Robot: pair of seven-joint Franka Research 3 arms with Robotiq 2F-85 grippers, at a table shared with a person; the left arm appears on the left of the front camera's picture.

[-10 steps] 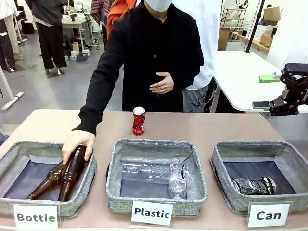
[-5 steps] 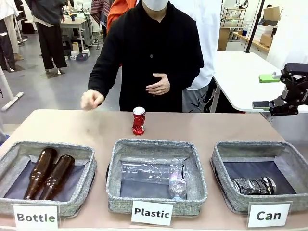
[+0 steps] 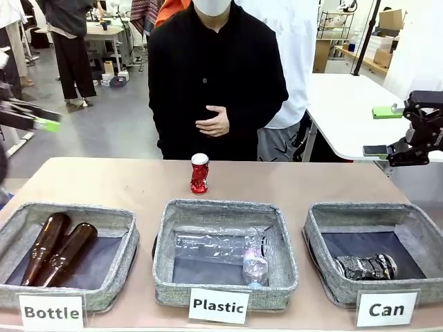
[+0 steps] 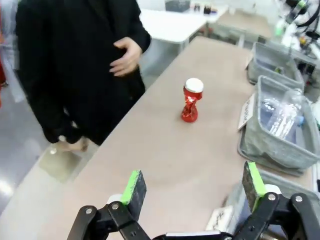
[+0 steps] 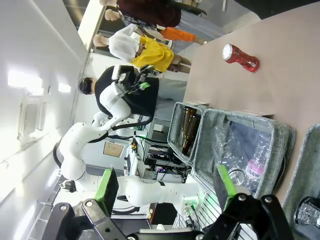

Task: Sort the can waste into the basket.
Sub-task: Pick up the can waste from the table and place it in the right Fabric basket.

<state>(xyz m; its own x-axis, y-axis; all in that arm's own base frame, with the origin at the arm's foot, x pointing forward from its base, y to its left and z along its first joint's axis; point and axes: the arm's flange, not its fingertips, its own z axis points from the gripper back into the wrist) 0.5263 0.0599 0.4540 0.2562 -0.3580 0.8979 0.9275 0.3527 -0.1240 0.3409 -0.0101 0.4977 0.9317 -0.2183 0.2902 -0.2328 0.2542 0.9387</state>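
A crushed red can (image 3: 199,173) with a silver top stands upright on the brown table, behind the middle basket and in front of the person. The dark crushed can (image 3: 367,266) lies in the grey basket (image 3: 315,238) labelled "Can" at the right. My left gripper (image 3: 45,119) hangs blurred at the far left, high above the table. In the left wrist view it (image 4: 192,185) is open and empty, with the red can (image 4: 191,100) well ahead. My right gripper (image 3: 379,131) is open and raised beyond the table's right end. It (image 5: 166,186) holds nothing.
The "Bottle" basket (image 3: 124,238) at the left holds two brown bottles (image 3: 55,252). The "Plastic" basket (image 3: 166,235) in the middle holds clear bottles (image 3: 221,247). The person (image 3: 214,76) stands at the far edge with one hand (image 3: 213,124) against the body. A white table (image 3: 346,111) stands behind right.
The person's hand left the Bottle basket and drew back out of sight; the two bottles now lie there alone. My left gripper has come into the front view at the left. The right arm is still.
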